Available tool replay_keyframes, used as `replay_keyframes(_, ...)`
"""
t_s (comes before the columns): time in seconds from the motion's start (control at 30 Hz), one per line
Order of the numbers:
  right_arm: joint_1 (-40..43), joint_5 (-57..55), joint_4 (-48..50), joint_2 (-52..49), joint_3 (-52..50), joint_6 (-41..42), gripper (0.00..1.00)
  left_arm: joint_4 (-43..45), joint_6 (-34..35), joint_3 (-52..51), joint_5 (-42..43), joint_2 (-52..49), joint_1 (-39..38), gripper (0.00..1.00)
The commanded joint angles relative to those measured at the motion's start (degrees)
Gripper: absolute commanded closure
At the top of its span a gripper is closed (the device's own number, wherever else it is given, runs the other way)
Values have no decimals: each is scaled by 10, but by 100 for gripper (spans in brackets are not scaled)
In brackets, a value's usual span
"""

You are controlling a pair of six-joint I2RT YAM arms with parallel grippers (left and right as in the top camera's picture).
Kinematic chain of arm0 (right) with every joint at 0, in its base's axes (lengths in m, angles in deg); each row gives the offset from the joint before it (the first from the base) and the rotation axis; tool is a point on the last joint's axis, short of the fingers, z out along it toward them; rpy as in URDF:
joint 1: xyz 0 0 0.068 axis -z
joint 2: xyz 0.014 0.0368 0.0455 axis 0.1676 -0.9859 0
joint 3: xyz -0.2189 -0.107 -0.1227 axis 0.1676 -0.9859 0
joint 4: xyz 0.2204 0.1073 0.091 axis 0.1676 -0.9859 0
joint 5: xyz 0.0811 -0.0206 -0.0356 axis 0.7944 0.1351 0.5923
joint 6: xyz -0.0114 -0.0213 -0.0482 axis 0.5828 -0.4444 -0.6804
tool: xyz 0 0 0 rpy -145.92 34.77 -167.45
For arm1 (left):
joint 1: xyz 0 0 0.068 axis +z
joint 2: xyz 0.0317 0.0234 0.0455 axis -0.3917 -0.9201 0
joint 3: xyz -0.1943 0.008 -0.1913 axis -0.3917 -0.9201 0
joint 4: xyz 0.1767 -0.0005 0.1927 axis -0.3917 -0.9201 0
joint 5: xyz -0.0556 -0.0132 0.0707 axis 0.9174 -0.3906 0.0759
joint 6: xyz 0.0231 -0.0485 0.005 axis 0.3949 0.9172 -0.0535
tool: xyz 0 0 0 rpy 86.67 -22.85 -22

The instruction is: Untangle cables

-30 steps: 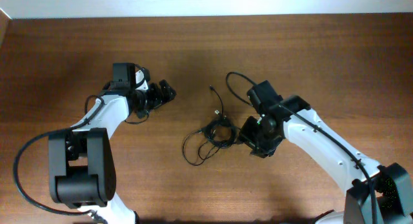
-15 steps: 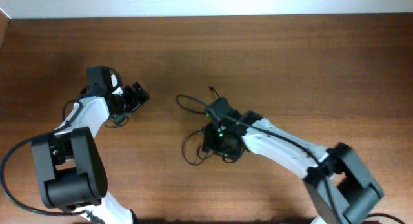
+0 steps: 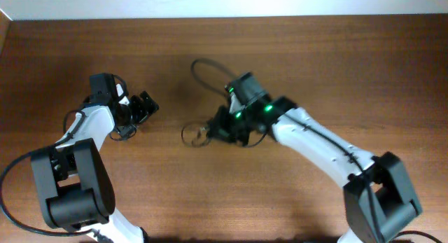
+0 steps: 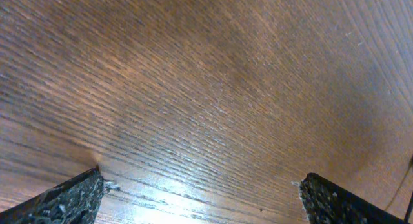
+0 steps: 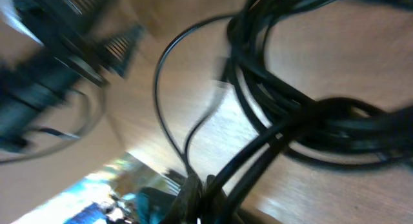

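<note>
The cables [image 3: 190, 136] are thin black cords in loose loops held up above the wooden table, left of centre. My right gripper [image 3: 214, 129] reaches in from the right to the bundle's right end. In the blurred right wrist view the cables [image 5: 284, 114] fill the frame as tangled loops, and my right gripper [image 5: 200, 201] is shut on a few strands that run between its fingers. My left gripper [image 3: 145, 106] stands open well to the left of the cables; in its wrist view my left gripper [image 4: 203, 198] has only bare wood between its fingertips [image 4: 71, 198].
The right arm's own thicker black cable [image 3: 201, 68] arcs above the table behind its wrist. The table's far edge [image 3: 224, 19] meets a white wall. Bare wood [image 3: 168, 120] lies between the two grippers.
The right arm has swung left and up, and its jaws have closed on the cables, carrying the bundle leftward. The left arm drew back to the left and stays open.
</note>
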Motion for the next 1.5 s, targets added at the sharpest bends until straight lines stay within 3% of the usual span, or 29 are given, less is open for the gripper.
replay_keyframes(0.0, 40, 5, 6, 13, -7, 54, 96, -12, 7, 0, -6, 15, 3, 1)
replay_keyframes(0.27, 45, -53, -33, 13, -36, 84, 96, -22, 6, 0, -6, 15, 3, 1)
replay_keyframes(0.33, 45, -26, -16, 13, -36, 86, 94, -22, 6, 0, -6, 15, 3, 1)
replay_keyframes(0.5, 44, 61, -17, 13, -36, -5, 92, -33, 7, 0, -6, 15, 3, 1)
replay_keyframes(0.53, 44, 80, -13, 13, -36, -5, 87, -33, 7, 0, -6, 15, 3, 1)
replay_keyframes(0.63, 44, 95, 44, 13, -36, -5, 91, -32, 7, 0, -6, 15, 3, 1)
replay_keyframes(0.67, 44, 98, 65, 13, -36, -5, 89, -33, 7, 0, -6, 15, 3, 1)
replay_keyframes(0.73, 43, 90, 75, 13, -36, -27, 62, -36, 7, 0, 0, 15, 3, 1)
replay_keyframes(0.77, 43, 79, 69, 13, -36, -67, 62, -40, 7, 0, 4, 15, 3, 1)
replay_keyframes(0.8, 43, 58, 52, 13, -36, -97, 47, -43, 2, 0, 10, 15, 3, 1)
replay_keyframes(0.9, 47, -45, -25, 16, -36, -107, 45, -45, -62, 0, 77, 15, 0, 1)
replay_keyframes(1.0, 59, -141, -104, 34, -33, -107, 45, -45, -178, 0, 214, 15, -9, 1)
replay_keyframes(1.07, 79, -194, -155, 64, -31, -82, 44, -45, -239, 0, 234, 15, -30, 1)
replay_keyframes(1.23, 148, -223, -245, 110, -31, -38, 44, -19, -281, 5, 200, 55, -80, 1)
replay_keyframes(1.33, 198, -224, -300, 114, -31, -45, 44, -14, -367, 18, 183, 127, -117, 1)
replay_keyframes(1.47, 258, -219, -330, 114, -31, -80, 44, -26, -439, 18, 43, 203, -214, 1)
